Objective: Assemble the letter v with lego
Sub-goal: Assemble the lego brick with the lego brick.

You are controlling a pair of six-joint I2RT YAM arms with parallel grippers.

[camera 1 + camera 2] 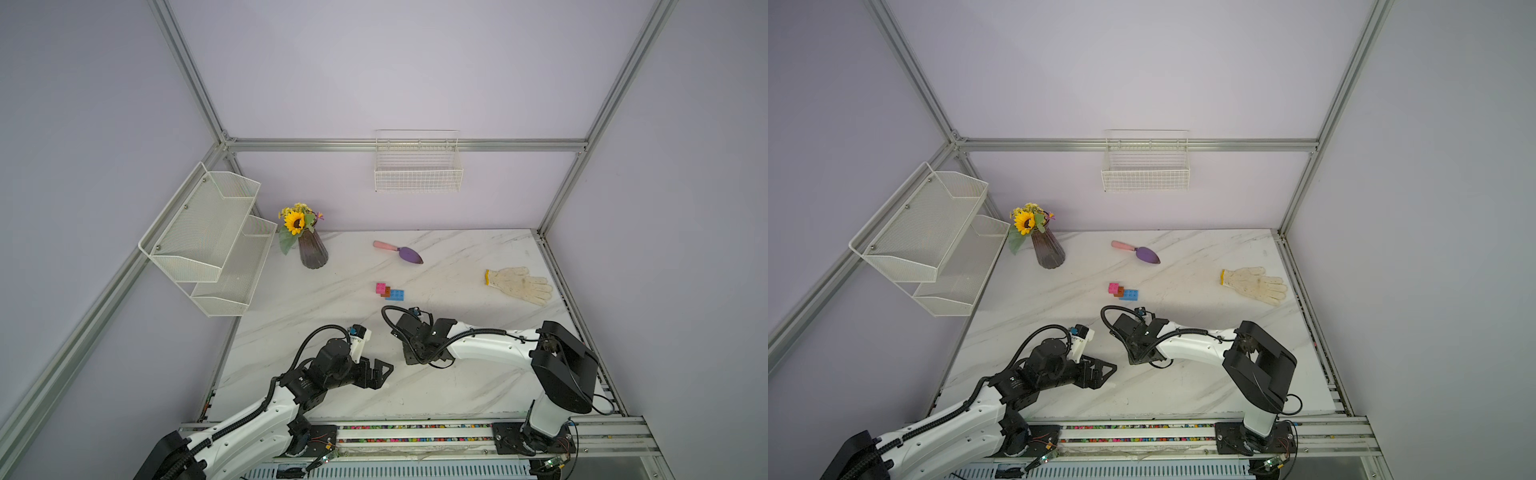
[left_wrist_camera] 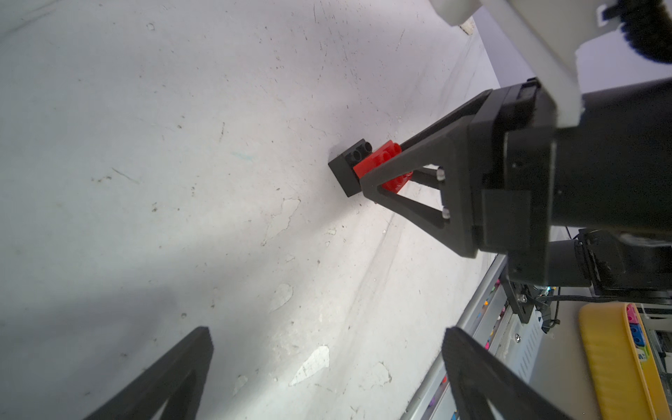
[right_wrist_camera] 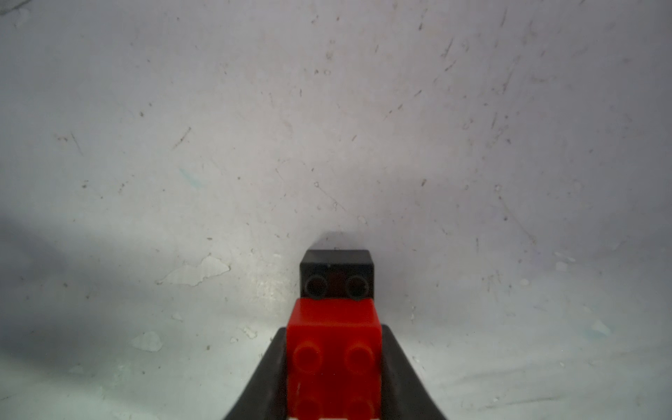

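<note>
A pink brick [image 1: 381, 288], an orange-brown brick [image 1: 387, 291] and a light-blue brick [image 1: 397, 294] lie joined in a stepped row at mid-table, seen in both top views [image 1: 1131, 294]. My right gripper [image 3: 334, 363] is shut on a red brick [image 3: 334, 349]. A black brick [image 3: 336, 271] is stuck to the red one's far end, low at the table surface. The left wrist view shows the same pair, red [image 2: 374, 162] and black [image 2: 345, 174]. Both top views hide them under the right wrist [image 1: 419, 336]. My left gripper [image 2: 327, 334] stands open and empty just left of it [image 1: 384, 372].
A pink-handled purple trowel [image 1: 399, 251] and a white glove [image 1: 519, 284] lie farther back. A vase of flowers [image 1: 311, 253] stands back left beside a mesh shelf [image 1: 208, 237]. A wire basket [image 1: 417, 166] hangs on the back wall. A rail [image 1: 415, 432] runs along the front edge.
</note>
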